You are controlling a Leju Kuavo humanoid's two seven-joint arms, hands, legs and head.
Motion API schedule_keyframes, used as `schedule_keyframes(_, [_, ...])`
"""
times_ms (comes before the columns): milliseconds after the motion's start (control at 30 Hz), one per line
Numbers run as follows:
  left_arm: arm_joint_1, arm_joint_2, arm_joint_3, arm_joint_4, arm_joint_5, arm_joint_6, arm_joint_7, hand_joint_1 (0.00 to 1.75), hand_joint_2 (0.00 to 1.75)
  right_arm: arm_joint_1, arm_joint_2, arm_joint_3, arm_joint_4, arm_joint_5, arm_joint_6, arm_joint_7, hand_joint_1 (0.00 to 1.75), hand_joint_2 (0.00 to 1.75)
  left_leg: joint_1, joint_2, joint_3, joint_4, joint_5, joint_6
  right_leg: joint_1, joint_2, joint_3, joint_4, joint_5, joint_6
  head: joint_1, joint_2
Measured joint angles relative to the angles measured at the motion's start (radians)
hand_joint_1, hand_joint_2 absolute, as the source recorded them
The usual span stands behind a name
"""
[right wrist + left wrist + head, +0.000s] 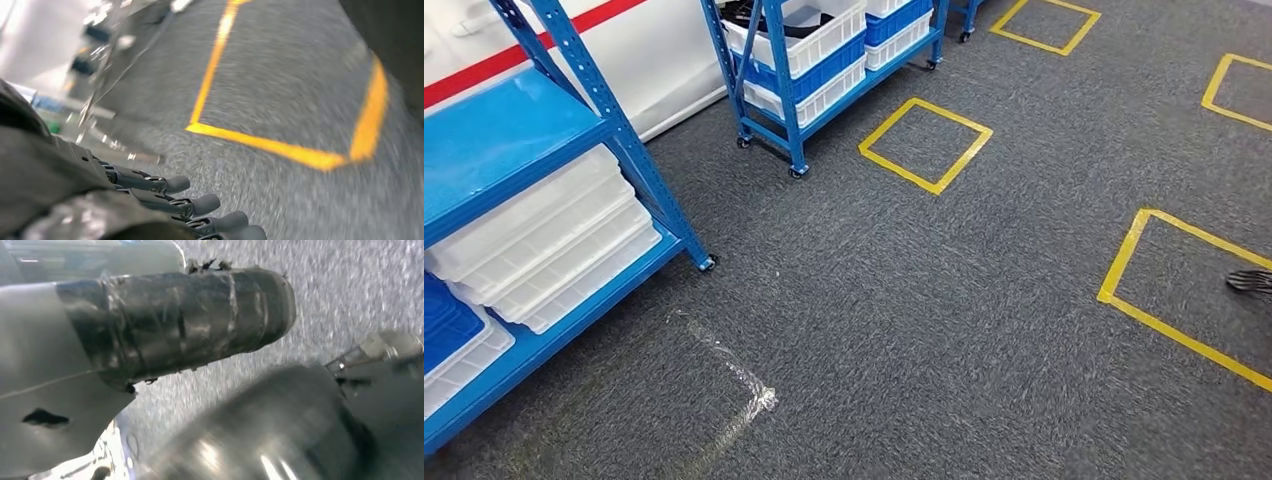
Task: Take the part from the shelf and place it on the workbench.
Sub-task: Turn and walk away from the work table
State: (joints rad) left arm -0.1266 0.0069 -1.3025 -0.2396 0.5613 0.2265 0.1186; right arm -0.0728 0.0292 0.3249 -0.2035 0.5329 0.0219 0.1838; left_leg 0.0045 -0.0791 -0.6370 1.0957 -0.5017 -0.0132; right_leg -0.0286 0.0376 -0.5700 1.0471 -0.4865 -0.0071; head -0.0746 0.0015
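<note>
On the left of the head view, a blue metal shelf (pixel 629 150) stands on castors on the grey carpet floor (pixel 904 300). Its upper board is bare blue; the level below carries a stack of white trays (pixel 549 245), and a blue bin (pixel 444 320) sits over another white tray at the far left edge. A second blue shelf (pixel 769 90) stands farther back, near the top centre, loaded with white and blue bins (pixel 824 50); one white bin holds dark items, too small to identify as the part. Which item is the task's part cannot be told from these views.

Yellow tape squares (pixel 924 145) mark the floor: one just beside the second shelf, one at the right (pixel 1124 270), and two more along the top edge. A crumpled strip of clear tape (pixel 744 385) lies on the carpet near the front shelf. At the right edge, the dark fingertips of the right hand hover above the right tape square.

The left wrist view shows the left hand (pixel 175 325) close up: a thick thumb wrapped in dark tape extends over the carpet, beside a blurred grey rounded body. Whether this hand holds anything cannot be told.

The right wrist view shows the right hand (pixel 200 205) with its dark fingers (pixel 177 184) extended side by side and slightly apart, holding nothing, above the carpet and a yellow tape outline (pixel 260 142). Background detail in this view is blurred.
</note>
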Motion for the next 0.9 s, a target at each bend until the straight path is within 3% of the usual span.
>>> schedule_keyframes(33, [0.0, 0.0, 0.0, 0.0, 0.0, -0.002, 0.001, 0.0, 0.0, 0.001, 0.001, 0.011, 0.0, 0.012, 0.026, 0.012, 0.0, 0.0, -0.001, 0.036, -0.027, 0.056, -0.029, -0.003, 0.003, -0.016, 0.004, -0.004, 0.0, -0.005, -0.003, 0.0])
schedule_keyframes(67, [0.0, -0.001, 0.0, 0.0, 0.001, -0.005, 0.003, 0.0, 0.0, 0.001, 0.003, 0.021, 0.0, 0.021, 0.049, 0.023, 0.0, 0.0, -0.001, 0.057, -0.061, 0.122, -0.059, -0.006, 0.006, -0.034, 0.005, -0.005, -0.001, -0.009, -0.006, 0.0])
schedule_keyframes(133, [0.0, -0.002, 0.001, 0.0, 0.003, -0.009, 0.007, 0.0, 0.0, 0.0, 0.009, 0.04, 0.0, 0.03, 0.075, 0.038, 0.0, 0.0, 0.001, 0.07, -0.106, 0.206, -0.083, -0.009, 0.009, -0.066, 0.007, -0.006, -0.005, -0.012, -0.006, 0.0])
schedule_keyframes(167, [0.0, -0.002, 0.002, 0.0, 0.003, -0.01, 0.011, 0.0, 0.0, 0.0, 0.012, 0.049, 0.0, 0.036, 0.083, 0.044, 0.0, 0.0, 0.002, 0.073, -0.101, 0.195, -0.066, -0.01, 0.01, -0.081, 0.01, -0.006, -0.008, -0.012, -0.006, 0.0])
schedule_keyframes(200, [0.0, -0.003, 0.002, 0.0, 0.003, -0.01, 0.015, 0.0, 0.0, -0.001, 0.015, 0.06, 0.0, 0.046, 0.09, 0.048, 0.0, 0.0, 0.003, 0.08, -0.075, 0.146, -0.036, -0.009, 0.01, -0.095, 0.013, -0.006, -0.011, -0.01, -0.006, 0.0])
schedule_keyframes(267, [0.0, -0.003, 0.003, 0.0, -0.005, -0.01, 0.021, 0.0, 0.0, -0.005, 0.02, 0.085, -0.001, 0.08, 0.103, 0.057, 0.0, 0.0, -0.001, 0.121, 0.001, 0.01, 0.024, -0.004, 0.013, -0.117, 0.023, -0.005, -0.019, -0.004, -0.006, 0.0])
schedule_keyframes(333, [0.0, -0.003, 0.003, 0.0, -0.015, -0.009, 0.021, 0.0, 0.0, -0.012, 0.023, 0.116, -0.002, 0.117, 0.118, 0.071, 0.0, 0.0, -0.007, 0.145, 0.039, -0.059, 0.041, 0.007, 0.018, -0.133, 0.032, -0.006, -0.026, 0.006, -0.003, 0.0])
schedule_keyframes(400, [0.0, -0.002, 0.003, 0.0, -0.021, -0.009, 0.019, 0.0, 0.0, -0.022, 0.024, 0.148, -0.004, 0.135, 0.127, 0.085, 0.0, 0.0, -0.009, 0.126, 0.042, -0.069, 0.041, 0.019, 0.02, -0.15, 0.042, -0.012, -0.03, 0.017, -0.001, 0.0])
schedule_keyframes(467, [0.001, -0.002, 0.003, 0.0, -0.021, -0.009, 0.019, 0.0, 0.0, -0.029, 0.025, 0.171, -0.006, 0.138, 0.13, 0.092, 0.0, 0.0, -0.003, 0.104, 0.054, -0.083, 0.047, 0.032, 0.017, -0.124, 0.044, 0.002, -0.046, 0.027, 0.001, 0.0])
schedule_keyframes(500, [0.001, -0.002, 0.003, 0.0, -0.021, -0.009, 0.018, 0.0, 0.0, -0.03, 0.025, 0.18, -0.007, 0.138, 0.131, 0.094, 0.0, 0.0, 0.0, 0.094, 0.06, -0.09, 0.05, 0.038, 0.017, -0.097, 0.031, 0.037, -0.067, 0.031, 0.003, 0.0])
schedule_keyframes(567, [-0.001, -0.002, 0.003, 0.0, -0.023, -0.009, 0.016, 0.0, 0.0, -0.029, 0.026, 0.197, -0.008, 0.137, 0.132, 0.094, 0.0, 0.0, 0.001, 0.072, 0.063, -0.093, 0.051, 0.045, 0.018, -0.047, -0.028, 0.159, -0.122, 0.033, 0.007, 0.0])
schedule_keyframes(600, [-0.001, -0.003, 0.003, 0.0, -0.024, -0.01, 0.012, 0.0, 0.0, -0.03, 0.025, 0.204, -0.008, 0.134, 0.132, 0.093, 0.0, 0.0, 0.001, 0.059, 0.064, -0.093, 0.05, 0.047, 0.02, -0.039, -0.06, 0.219, -0.141, 0.033, 0.007, 0.0])
schedule_keyframes(633, [-0.001, -0.003, 0.003, 0.0, -0.027, -0.011, 0.007, 0.0, 0.0, -0.03, 0.025, 0.211, -0.008, 0.132, 0.131, 0.092, 0.0, 0.0, 0.0, 0.044, 0.066, -0.093, 0.049, 0.048, 0.022, -0.036, -0.078, 0.25, -0.141, 0.032, 0.007, 0.0])
schedule_keyframes(667, [-0.001, -0.003, 0.003, 0.0, -0.031, -0.011, 0.003, 0.0, 0.0, -0.031, 0.024, 0.217, -0.009, 0.13, 0.131, 0.091, 0.0, 0.0, 0.0, 0.029, 0.069, -0.093, 0.048, 0.048, 0.024, -0.035, -0.078, 0.245, -0.12, 0.031, 0.007, 0.0])
schedule_keyframes(700, [0.0, -0.003, 0.003, 0.0, -0.036, -0.012, 0.0, 0.0, 0.0, -0.032, 0.023, 0.224, -0.009, 0.129, 0.13, 0.092, 0.0, 0.0, 0.0, 0.013, 0.073, -0.092, 0.046, 0.047, 0.025, -0.031, -0.063, 0.203, -0.082, 0.029, 0.008, 0.0])
schedule_keyframes(767, [0.0, -0.003, 0.003, 0.0, -0.047, -0.014, -0.001, 0.0, 0.0, -0.03, 0.023, 0.236, -0.009, 0.128, 0.129, 0.095, 0.0, 0.0, -0.001, -0.017, 0.074, -0.087, 0.042, 0.042, 0.022, 0.007, -0.017, 0.077, -0.01, 0.023, 0.008, 0.0])
schedule_keyframes(833, [-0.002, -0.003, 0.003, 0.0, -0.053, -0.016, 0.001, 0.0, 0.0, -0.029, 0.023, 0.246, -0.009, 0.125, 0.128, 0.099, 0.0, 0.0, 0.0, -0.042, 0.063, -0.08, 0.041, 0.034, 0.018, 0.046, 0.011, 0.0, 0.005, 0.018, 0.007, 0.0])
schedule_keyframes(900, [0.0, -0.002, 0.003, 0.0, -0.056, -0.017, 0.005, 0.0, 0.0, -0.031, 0.023, 0.256, -0.009, 0.122, 0.128, 0.103, 0.0, 0.0, 0.002, -0.067, 0.053, -0.081, 0.045, 0.023, 0.018, 0.04, 0.021, -0.017, -0.005, 0.011, 0.007, 0.0])
